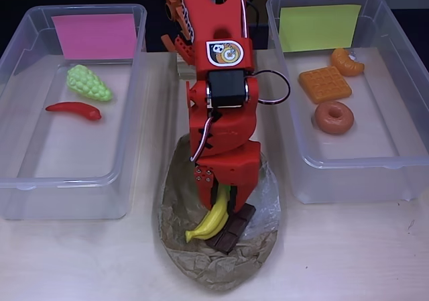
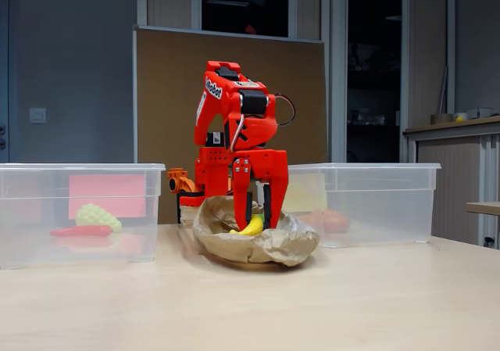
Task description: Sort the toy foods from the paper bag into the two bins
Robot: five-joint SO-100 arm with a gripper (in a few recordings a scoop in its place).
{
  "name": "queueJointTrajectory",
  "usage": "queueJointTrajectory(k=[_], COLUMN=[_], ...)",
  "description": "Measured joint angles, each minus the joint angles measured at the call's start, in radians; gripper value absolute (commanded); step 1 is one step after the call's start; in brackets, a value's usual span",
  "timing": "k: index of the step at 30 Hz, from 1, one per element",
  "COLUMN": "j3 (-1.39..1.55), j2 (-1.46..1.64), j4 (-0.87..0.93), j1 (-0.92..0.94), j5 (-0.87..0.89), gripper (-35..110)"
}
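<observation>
Overhead view: red gripper [image 1: 224, 197] reaches down into the paper bag [image 1: 218, 264], fingers closed around the upper end of the yellow banana [image 1: 211, 222]. Banana's long axis runs diagonally, its free tip pointing lower left. Dark chocolate bar [image 1: 234, 230] lies touching beside it. Bag sits between the two bins, bare table on either side.
</observation>
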Motion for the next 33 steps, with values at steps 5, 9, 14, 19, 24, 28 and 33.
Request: queueJointTrajectory(k=[5, 9, 14, 19, 24, 28, 33], j3=[-0.025, -0.075, -0.13, -0.138, -0.072, 0.072, 0.268], j2=[0.012, 0.061, 0.181, 0.359, 0.594, 0.796, 0.982], j4=[0.084, 0.195, 0.341, 0.436, 0.518, 0.531, 0.508], j1=[0.0, 0.002, 0.012, 0.057, 0.146, 0.29, 0.54], j5=[-0.017, -0.057, -0.144, -0.258, -0.347, -0.382, -0.394], gripper=[0, 0, 0, 0, 0, 0, 0])
